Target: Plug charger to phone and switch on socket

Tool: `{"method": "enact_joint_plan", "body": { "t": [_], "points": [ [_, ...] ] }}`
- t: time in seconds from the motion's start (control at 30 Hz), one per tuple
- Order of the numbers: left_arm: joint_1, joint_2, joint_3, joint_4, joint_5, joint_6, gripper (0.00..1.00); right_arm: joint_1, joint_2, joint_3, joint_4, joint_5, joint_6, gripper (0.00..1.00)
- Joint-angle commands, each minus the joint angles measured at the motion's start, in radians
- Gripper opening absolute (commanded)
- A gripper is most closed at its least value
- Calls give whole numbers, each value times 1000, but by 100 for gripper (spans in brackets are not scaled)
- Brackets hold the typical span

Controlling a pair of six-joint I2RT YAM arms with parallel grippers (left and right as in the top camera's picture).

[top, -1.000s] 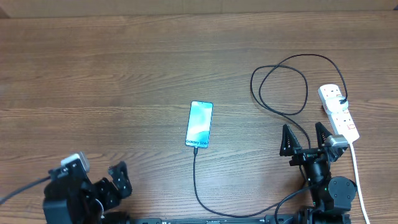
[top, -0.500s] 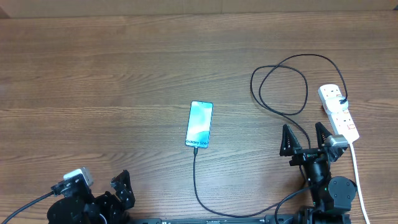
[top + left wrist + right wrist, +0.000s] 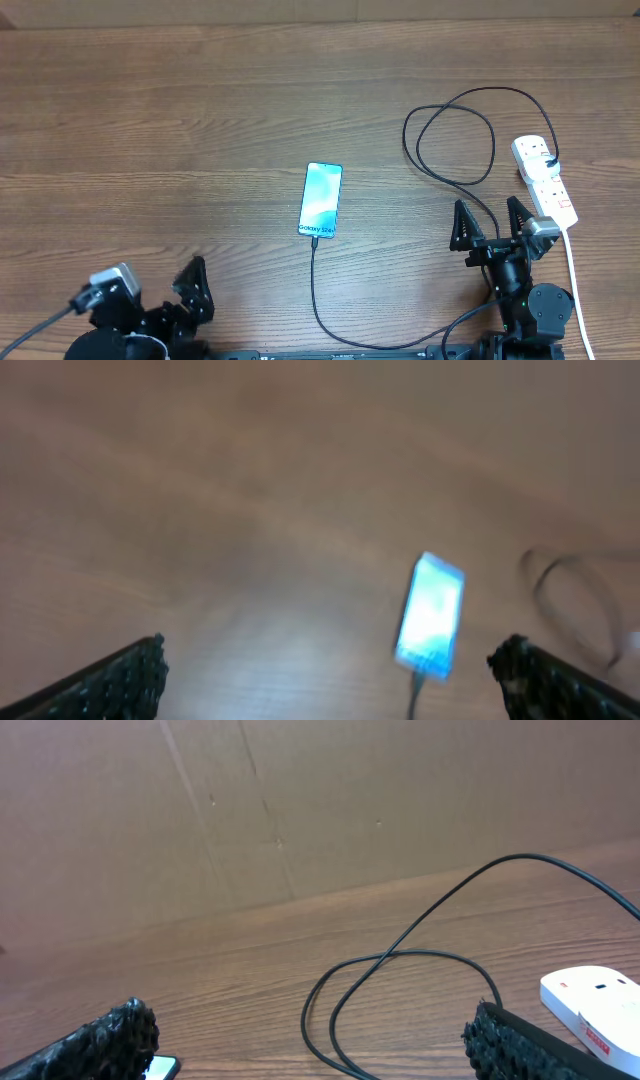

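At table ctr the phone [image 3: 321, 200] lies flat, screen up & lit, long axis pointing away from the robot w/ a slight tilt. One end of the charger [image 3: 313, 290] meets the phone's near short edge; can't tell if it's fully seated. From there the black cable drops toward the near edge and curves right to the right arm's base. It comes back up beside the right gripper [image 3: 489, 226], makes two overlapping loops and ends at the socket [image 3: 544, 182]. The socket lies far right on the wooden table [image 3: 150, 120], its white cord [image 3: 572, 275] trailing to the near edge; switch pos. too small to read.

Right gripper: jaws wide apart, nothing btwn them, both fingers well above the table.

Left gripper [image 3: 330, 675]: near-left corner, well apart from the phone. Its wrist view is blurred but shows the fingertips at opposite frame edges, so jaws are spread wide & empty.
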Motion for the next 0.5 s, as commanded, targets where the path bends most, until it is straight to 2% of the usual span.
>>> {"method": "enact_joint_plan", "body": {
  "t": [0.0, 0.2, 0.33, 0.47],
  "points": [
    [-14, -13, -6, 143, 40, -2, 100, -4, -10, -10, 7, 8, -5, 100],
    [-35, -29, -117, 504, 40, 110, 99, -4, -10, -10, 7, 8, -5, 100],
    [-40, -91, -288, 711, 62, 109, 100, -4, -10, -10, 7, 8, -5, 100],
    [-40, -163, -453, 829, 74, 101, 100, -4, -10, -10, 7, 8, -5, 100]
  ]
}}
